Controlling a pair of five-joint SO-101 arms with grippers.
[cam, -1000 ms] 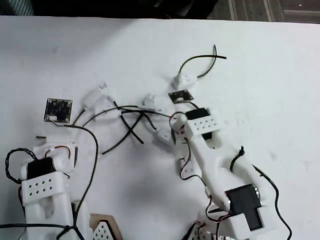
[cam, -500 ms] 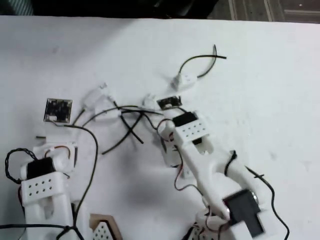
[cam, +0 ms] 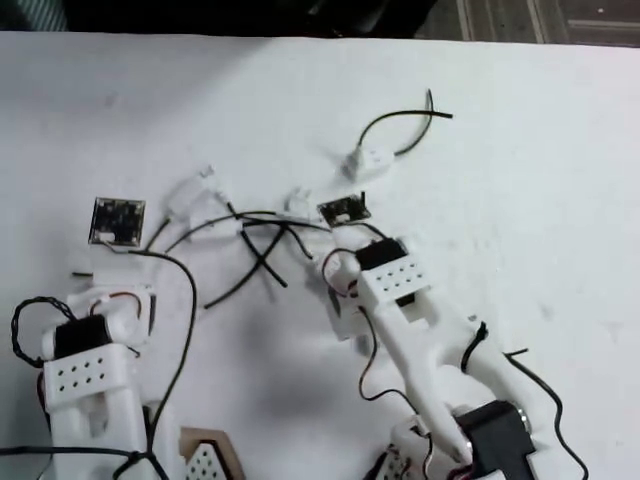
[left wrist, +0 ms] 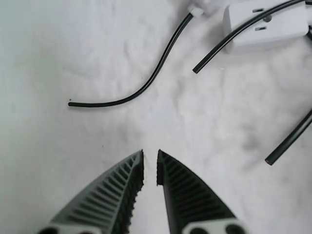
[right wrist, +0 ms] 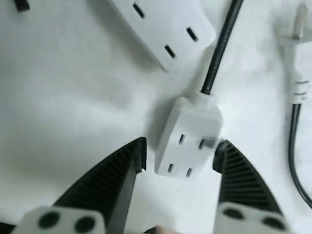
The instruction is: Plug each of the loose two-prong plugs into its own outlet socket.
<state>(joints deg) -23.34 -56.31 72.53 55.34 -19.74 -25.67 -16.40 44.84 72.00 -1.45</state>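
The right gripper [right wrist: 180, 152] stands wide open astride a white outlet socket [right wrist: 189, 131] at the middle of the bench [cam: 520, 150] — the left gripper [left wrist: 150, 165], near its left edge, is almost closed — empty.

Outlet socket [right wrist: 187, 136] white, its cord [right wrist: 222, 46] black; right gripper [right wrist: 181, 146] black, ribbed; left gripper [left wrist: 150, 158] grey, ribbed; table [cam: 560, 150] white

Bright, diffuse light washes the white table [cam: 560, 150] almost featureless in the high view. Soft, faint shadows lie beside the arm [cam: 420, 340] and cables [cam: 262, 260]. The frame's top edge is dark.
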